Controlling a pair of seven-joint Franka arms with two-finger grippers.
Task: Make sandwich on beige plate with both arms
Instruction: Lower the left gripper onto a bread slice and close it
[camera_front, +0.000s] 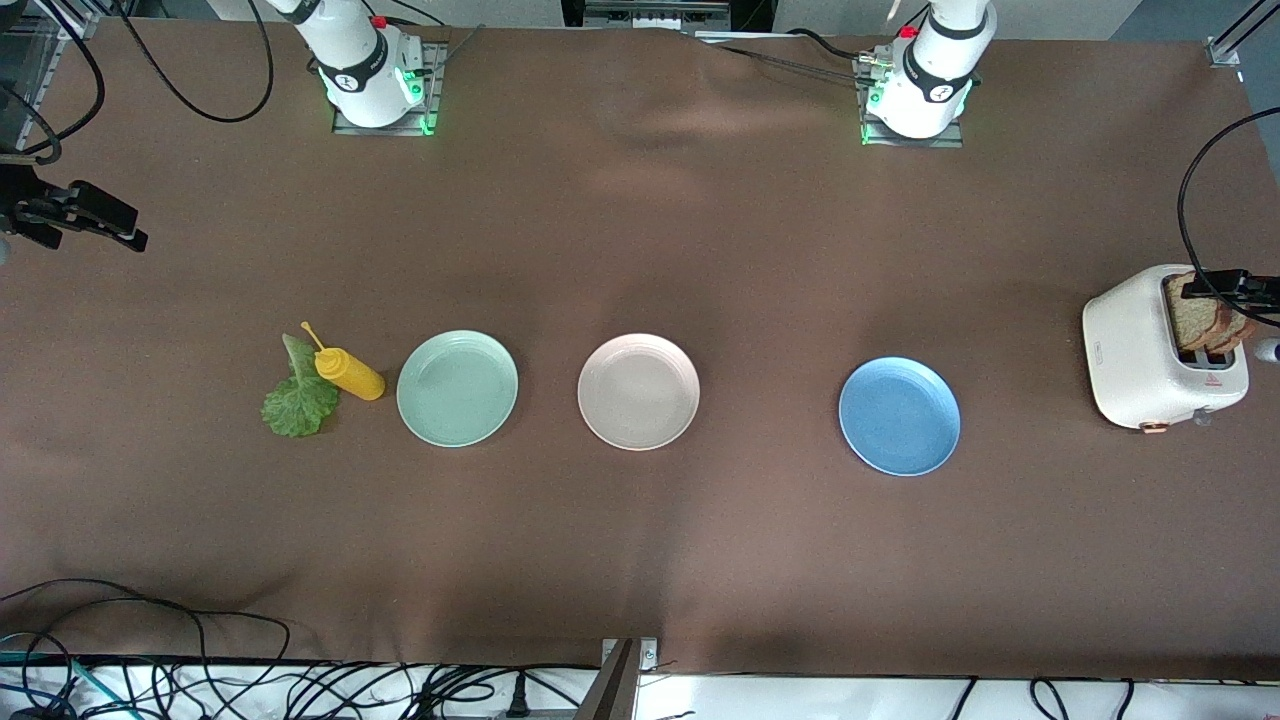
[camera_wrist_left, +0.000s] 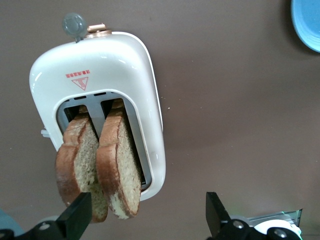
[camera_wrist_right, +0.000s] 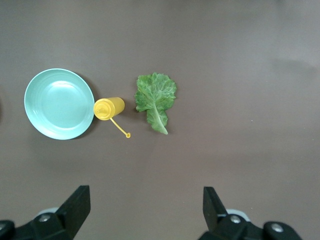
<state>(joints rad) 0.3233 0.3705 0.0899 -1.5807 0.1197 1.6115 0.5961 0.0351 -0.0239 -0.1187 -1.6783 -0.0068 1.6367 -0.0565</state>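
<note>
Toast slices (camera_front: 1205, 322) stood on edge in the slots of a white toaster (camera_front: 1140, 365) at the left arm's end of the table in the front view, while the lettuce leaf (camera_front: 298, 400) lay at the right arm's end, close to a yellow squeeze bottle (camera_front: 350, 373). Between them sat a mint-green plate (camera_front: 457, 388), the beige plate (camera_front: 638, 391), bare, and a blue plate (camera_front: 899, 416). The left gripper (camera_front: 1235, 288) hung over the toaster; the right gripper (camera_front: 75, 215) hung above the table's edge at its own end.

From the left wrist view, the left gripper (camera_wrist_left: 145, 215) was spread wide and held nothing, one finger (camera_wrist_left: 77, 214) by the toast (camera_wrist_left: 97, 165) that leaned out of the toaster (camera_wrist_left: 125, 65).

From the right wrist view, the right gripper (camera_wrist_right: 145, 210) was also wide and empty, above bare cloth near the lettuce (camera_wrist_right: 156, 100), the bottle (camera_wrist_right: 109, 108) and the green plate (camera_wrist_right: 59, 103).
</note>
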